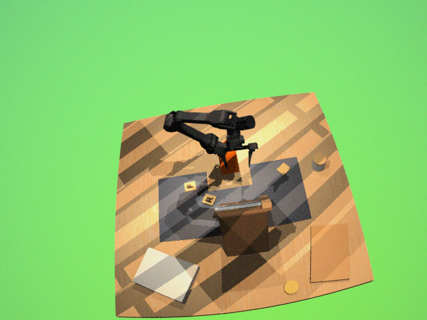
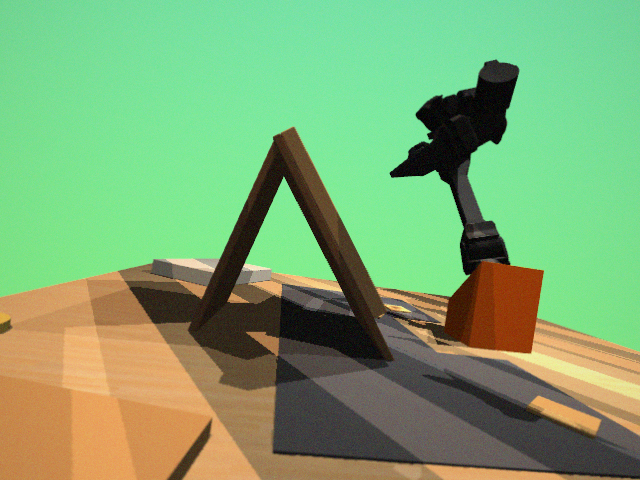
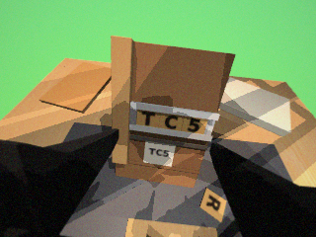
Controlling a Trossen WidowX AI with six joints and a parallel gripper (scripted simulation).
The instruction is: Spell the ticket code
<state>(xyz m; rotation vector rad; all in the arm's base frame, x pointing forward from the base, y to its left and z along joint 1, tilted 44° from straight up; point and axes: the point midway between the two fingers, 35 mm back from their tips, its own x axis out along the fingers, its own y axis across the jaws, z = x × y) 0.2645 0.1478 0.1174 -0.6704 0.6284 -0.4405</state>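
The brown A-frame board (image 1: 245, 237) (image 2: 333, 232) (image 3: 183, 74) stands upright. Its rail (image 1: 237, 207) (image 3: 170, 111) holds a T tile (image 3: 147, 118), a C tile (image 3: 170, 122) and a 5 tile (image 3: 194, 124), reading TC5 from left to right in the wrist view. The tiles sit side by side, the T nearest the wooden end block. The ticket (image 3: 158, 153) below reads TC5. My gripper (image 1: 238, 167) (image 3: 164, 139) is open and empty, held back from the board. An R tile (image 1: 209, 199) (image 3: 213, 203) and an F tile (image 1: 189, 186) lie loose on the mat.
Another tile (image 1: 283, 169) (image 2: 563, 415) lies on the dark mat (image 1: 289, 207) (image 2: 330, 423), its letter unreadable. An orange block (image 1: 232, 167) (image 2: 509, 310) stands behind the mat. A white slab (image 1: 167, 273), a flat brown panel (image 1: 329, 253), a yellow disc (image 1: 291, 287) and a cylinder (image 1: 319, 161) lie around.
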